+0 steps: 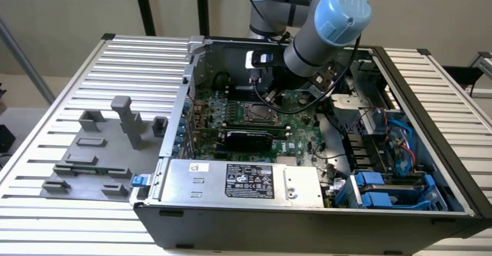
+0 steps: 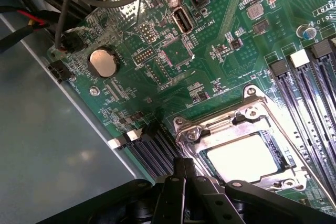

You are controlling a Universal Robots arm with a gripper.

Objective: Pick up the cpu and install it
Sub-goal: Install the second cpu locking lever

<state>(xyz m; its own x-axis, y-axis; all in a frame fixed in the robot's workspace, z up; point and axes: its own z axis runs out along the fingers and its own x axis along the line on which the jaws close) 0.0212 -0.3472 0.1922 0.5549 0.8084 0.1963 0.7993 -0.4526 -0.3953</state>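
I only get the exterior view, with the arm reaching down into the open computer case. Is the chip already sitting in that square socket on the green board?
Observer: Yes. In the wrist view the cpu lies flat inside the metal-framed socket, pale top facing up.
Operator: So is the gripper holding it?
Observer: No. The gripper is shut with nothing between its fingers, close beside the socket's frame.
Operator: Anything else near there?
Observer: A round silver coin battery sits on the motherboard, well apart from the socket.
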